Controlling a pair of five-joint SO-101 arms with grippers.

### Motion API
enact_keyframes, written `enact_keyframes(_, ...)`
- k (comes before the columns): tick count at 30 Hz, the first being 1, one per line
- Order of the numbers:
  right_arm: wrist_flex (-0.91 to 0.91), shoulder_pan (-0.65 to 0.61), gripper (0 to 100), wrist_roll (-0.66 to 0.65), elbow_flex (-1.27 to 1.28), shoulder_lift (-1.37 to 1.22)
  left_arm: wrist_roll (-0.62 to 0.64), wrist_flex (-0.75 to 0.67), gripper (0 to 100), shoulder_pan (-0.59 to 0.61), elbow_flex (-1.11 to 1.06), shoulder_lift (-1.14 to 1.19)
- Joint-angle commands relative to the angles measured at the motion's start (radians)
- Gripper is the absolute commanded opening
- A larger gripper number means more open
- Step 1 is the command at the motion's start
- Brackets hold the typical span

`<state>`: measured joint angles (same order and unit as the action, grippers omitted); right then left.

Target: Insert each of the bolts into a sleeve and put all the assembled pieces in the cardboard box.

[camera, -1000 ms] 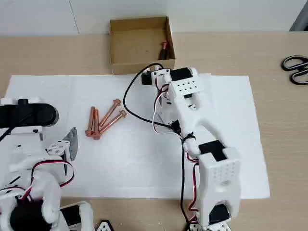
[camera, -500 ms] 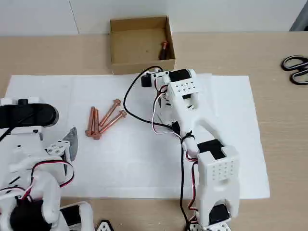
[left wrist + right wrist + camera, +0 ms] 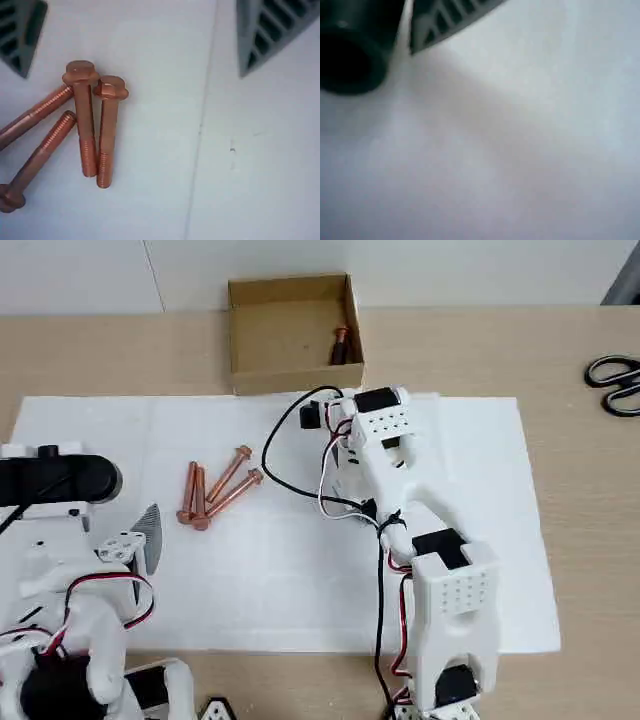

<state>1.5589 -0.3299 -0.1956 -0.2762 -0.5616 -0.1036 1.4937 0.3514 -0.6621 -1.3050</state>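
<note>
Bolts point(image 3: 106, 140) are lying loose on the paper point(image 3: 300, 570): stiff, light, slick metal, likely rolling. Best taken mid-shank. Left gripper point(image 3: 132, 72) is hovering above them, jaws spread; right jaws: cannot tell.

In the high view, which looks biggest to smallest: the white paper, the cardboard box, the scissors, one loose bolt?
1. white paper
2. cardboard box
3. scissors and loose bolt: about alike. The scissors run off the picture's edge, so I won't rank them.
</note>
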Motion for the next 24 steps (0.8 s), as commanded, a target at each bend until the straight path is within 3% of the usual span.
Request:
enact_keyframes(1,-0.051,0.002,18.3,0.000,0.023,0.002,-0.003,0.003,26,-0.002,0.004,-0.005)
enact_keyframes(7,-0.065,0.004,0.1,-0.002,0.028,0.005,-0.003,0.003,26,-0.002,0.004,-0.005)
enact_keyframes(16,0.042,0.005,0.8,-0.011,-0.021,0.045,-0.003,0.003,26,-0.002,0.004,-0.005)
enact_keyframes(24,0.125,-0.001,0.8,-0.044,-0.043,0.272,0.002,0.003,26,-0.002,0.013,-0.005)
